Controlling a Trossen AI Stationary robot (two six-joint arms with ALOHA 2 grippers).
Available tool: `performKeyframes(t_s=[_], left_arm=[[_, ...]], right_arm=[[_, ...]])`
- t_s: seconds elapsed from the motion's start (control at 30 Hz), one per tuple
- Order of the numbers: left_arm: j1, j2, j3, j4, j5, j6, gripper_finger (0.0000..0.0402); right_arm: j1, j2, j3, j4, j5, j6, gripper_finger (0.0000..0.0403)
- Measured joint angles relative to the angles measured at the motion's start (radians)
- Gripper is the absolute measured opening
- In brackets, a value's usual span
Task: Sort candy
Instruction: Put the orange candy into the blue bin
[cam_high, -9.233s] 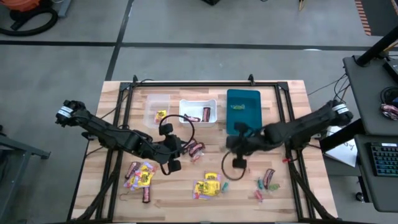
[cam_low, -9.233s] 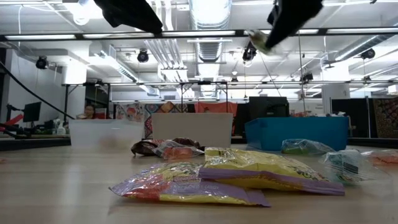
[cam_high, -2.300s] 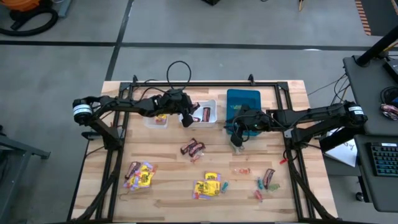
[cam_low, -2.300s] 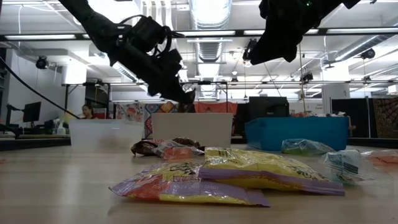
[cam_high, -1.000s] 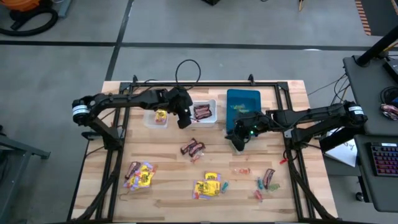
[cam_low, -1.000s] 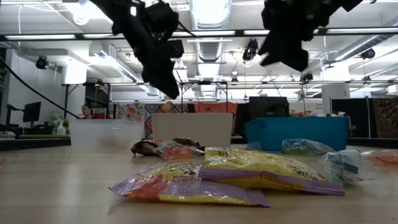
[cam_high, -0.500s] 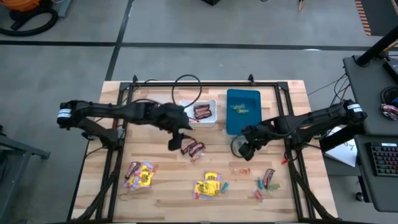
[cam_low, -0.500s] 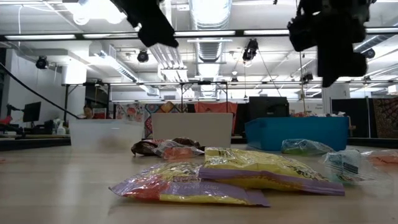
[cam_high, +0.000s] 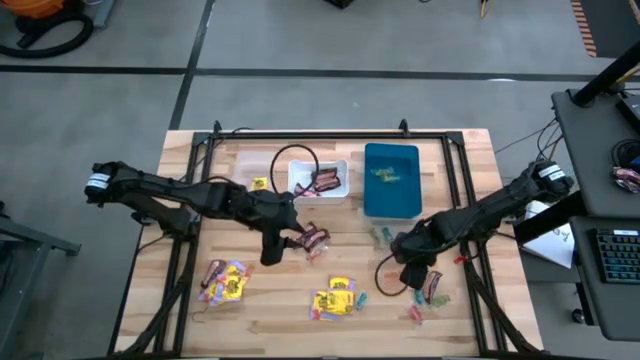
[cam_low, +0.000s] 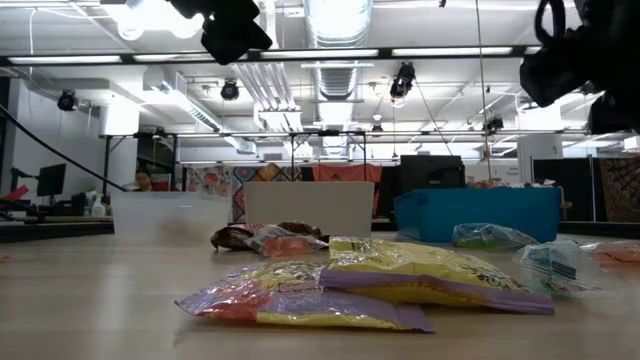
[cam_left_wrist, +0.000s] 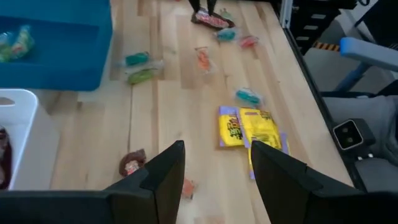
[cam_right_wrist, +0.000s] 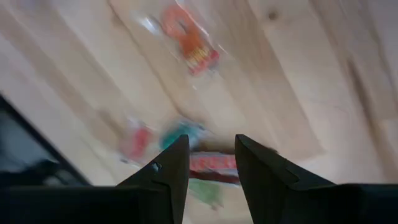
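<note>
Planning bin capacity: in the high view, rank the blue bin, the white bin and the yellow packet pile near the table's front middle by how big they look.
1. blue bin
2. white bin
3. yellow packet pile

The overhead camera sees all three from a similar distance, so the order is fair.

Bare surface (cam_high: 260, 310) between yellow packets (cam_high: 224, 281) and second yellow packet pile (cam_high: 334, 297): open passage. Brown-red bars (cam_high: 312, 238) beside left hand (cam_high: 272, 255) block approach toward white bin (cam_high: 320, 180). Small pieces (cam_high: 425, 295) crowd surface around right hand (cam_high: 414, 278).
</note>
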Motion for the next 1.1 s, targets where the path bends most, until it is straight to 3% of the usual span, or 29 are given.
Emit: performKeyframes(t_s=[0.07,0.2,0.37,0.63,1.1], left_arm=[[-0.008,0.003,-0.001,0.000,-0.019,-0.013,0.0168],[-0.031,0.006,-0.008,-0.003,-0.075,-0.046,0.0168],[-0.057,0.005,-0.044,0.001,-0.112,-0.080,0.0168],[-0.068,0.006,-0.073,0.017,-0.131,-0.130,0.0168],[-0.070,0.006,-0.073,0.030,-0.156,-0.130,0.0168]], right_arm=[[0.026,0.026,0.015,-0.006,0.036,-0.088,0.0121],[0.093,0.071,0.036,0.002,0.207,-0.291,0.0121],[0.159,0.127,0.039,0.036,0.344,-0.365,0.0121],[0.179,0.172,0.039,0.167,0.370,-0.329,0.0123],[0.177,0.283,0.039,0.217,0.372,-0.335,0.0190]])
